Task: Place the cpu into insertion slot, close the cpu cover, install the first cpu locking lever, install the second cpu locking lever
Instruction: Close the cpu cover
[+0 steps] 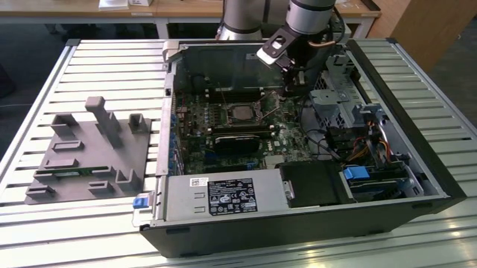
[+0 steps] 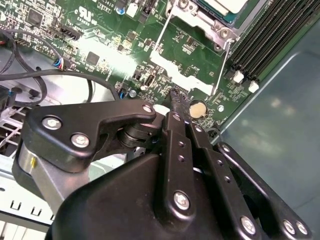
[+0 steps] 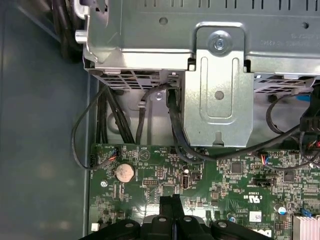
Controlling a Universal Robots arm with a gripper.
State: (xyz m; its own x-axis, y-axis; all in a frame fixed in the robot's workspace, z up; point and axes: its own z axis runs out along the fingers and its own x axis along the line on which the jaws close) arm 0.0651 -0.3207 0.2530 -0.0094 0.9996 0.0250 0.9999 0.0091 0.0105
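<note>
The cpu (image 1: 240,113) shows its silver-grey top inside the insertion slot (image 1: 225,114) on the green board. The cpu cover (image 2: 210,24), a silvery frame, is still open, tilted up off the chip (image 2: 222,5). Two thin metal locking levers (image 2: 163,31) (image 2: 223,62) stick out from the socket's corners over the board. My gripper (image 1: 291,86) hangs above the board on the exterior view's right of the socket, a short way from it. Both wrist views show its black fingertips (image 2: 176,97) (image 3: 171,200) pressed together with nothing between them, above the board near a coin battery (image 3: 124,172).
The open computer case (image 1: 417,192) lies on a slatted metal table (image 1: 111,72). A metal drive bracket (image 3: 217,90) and black cables (image 3: 80,135) stand close behind the gripper. Long black memory slots (image 2: 272,35) run beside the socket. A grey fixture (image 1: 89,151) sits on the exterior view's left.
</note>
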